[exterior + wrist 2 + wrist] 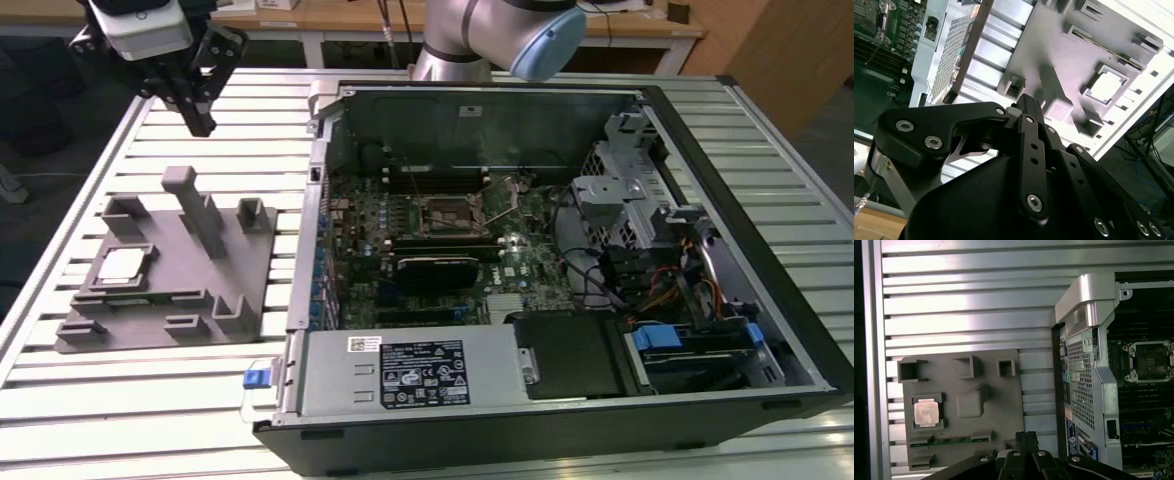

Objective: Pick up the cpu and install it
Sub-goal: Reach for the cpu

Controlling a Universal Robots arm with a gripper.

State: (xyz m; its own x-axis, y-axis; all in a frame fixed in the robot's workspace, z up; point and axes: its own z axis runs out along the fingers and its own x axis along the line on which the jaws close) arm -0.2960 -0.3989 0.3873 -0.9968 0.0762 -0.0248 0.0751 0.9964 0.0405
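Observation:
The cpu is a small silver square lying flat in a recess of the grey fixture, at the exterior view's left. Both wrist views show the cpu from above in its pocket. My gripper hangs high above the table, beyond the fixture's far edge and well apart from the cpu. Its black fingers are pressed together with nothing between them, and the gripper looks the same in the second wrist view. The open cpu socket sits on the motherboard inside the computer case.
The open computer case lies on the slatted metal table, with its steel wall close beside the fixture. Upright posts rise from the fixture near the cpu. A power supply and drive bays fill the case.

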